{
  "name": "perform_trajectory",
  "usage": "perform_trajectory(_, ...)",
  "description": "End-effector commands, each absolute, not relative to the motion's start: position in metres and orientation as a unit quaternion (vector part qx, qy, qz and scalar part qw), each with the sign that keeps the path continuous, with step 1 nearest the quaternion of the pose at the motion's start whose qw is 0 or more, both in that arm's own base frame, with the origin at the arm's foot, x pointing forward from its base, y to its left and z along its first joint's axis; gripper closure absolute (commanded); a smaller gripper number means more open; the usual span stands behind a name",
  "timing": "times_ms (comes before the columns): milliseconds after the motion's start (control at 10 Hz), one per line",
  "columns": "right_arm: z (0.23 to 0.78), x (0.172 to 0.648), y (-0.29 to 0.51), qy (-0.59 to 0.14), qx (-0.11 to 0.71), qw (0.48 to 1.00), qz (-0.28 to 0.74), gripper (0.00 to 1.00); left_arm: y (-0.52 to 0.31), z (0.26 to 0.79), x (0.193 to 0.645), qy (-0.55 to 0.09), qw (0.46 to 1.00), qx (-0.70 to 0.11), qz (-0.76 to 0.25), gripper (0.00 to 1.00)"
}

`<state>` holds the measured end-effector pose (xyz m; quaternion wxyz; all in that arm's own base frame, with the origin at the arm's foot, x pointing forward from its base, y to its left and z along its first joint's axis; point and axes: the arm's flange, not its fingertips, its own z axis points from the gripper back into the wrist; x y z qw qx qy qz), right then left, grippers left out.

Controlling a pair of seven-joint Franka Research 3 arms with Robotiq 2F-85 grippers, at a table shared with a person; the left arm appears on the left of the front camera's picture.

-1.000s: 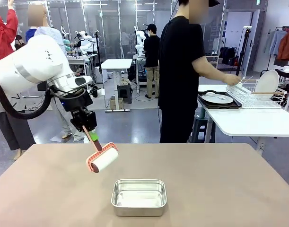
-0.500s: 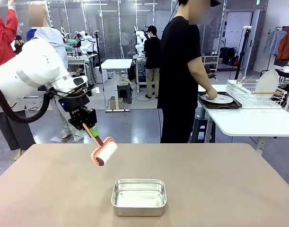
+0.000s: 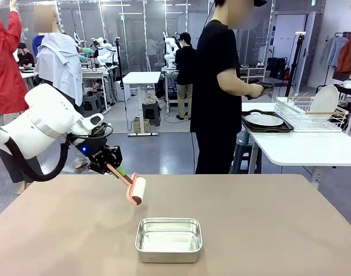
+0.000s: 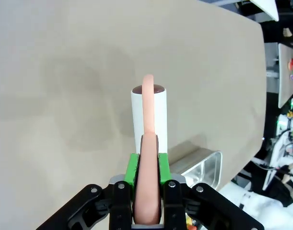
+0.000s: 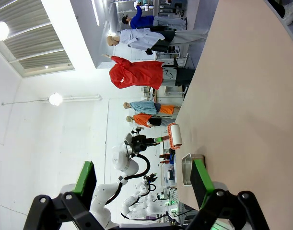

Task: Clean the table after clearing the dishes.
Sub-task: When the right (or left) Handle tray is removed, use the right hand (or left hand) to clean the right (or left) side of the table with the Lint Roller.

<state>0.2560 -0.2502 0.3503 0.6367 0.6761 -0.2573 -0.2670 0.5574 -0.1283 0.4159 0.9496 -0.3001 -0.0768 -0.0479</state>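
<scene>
Beige table (image 3: 267,221) is carrying a steel tin (image 3: 168,238), lower centre. Left gripper (image 3: 115,168) is clamping the lint roller (image 3: 136,190); right gripper (image 5: 144,178) is gaping wide.

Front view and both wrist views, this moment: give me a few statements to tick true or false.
1. The left hand is shut on the pink handle of a white lint roller. True.
2. The roller's drum lies inside the shiny rectangular steel tin. False: it is apart from the tin, over the bare matte beige-brown table.
3. The right hand is open, with nothing between its pads. True.
4. A round white plate on a dark brown tray sits on the beige-brown table. False: both sit on the small white table beside the wire dish rack.
</scene>
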Motion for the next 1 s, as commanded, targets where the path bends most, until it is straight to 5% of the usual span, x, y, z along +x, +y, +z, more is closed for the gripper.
perform_trajectory(0, 0.353, 0.252, -0.248, -0.258, 0.676, 0.638, -0.263, 0.0, -0.126, 0.406, 0.564, -0.1, 0.945, -0.311, -0.023, 0.79)
perform_trajectory(900, 0.353, 0.252, -0.248, -0.258, 0.676, 0.638, -0.263, 0.0, -0.072, 0.33, 0.621, 0.034, 0.935, -0.345, -0.073, 0.79)
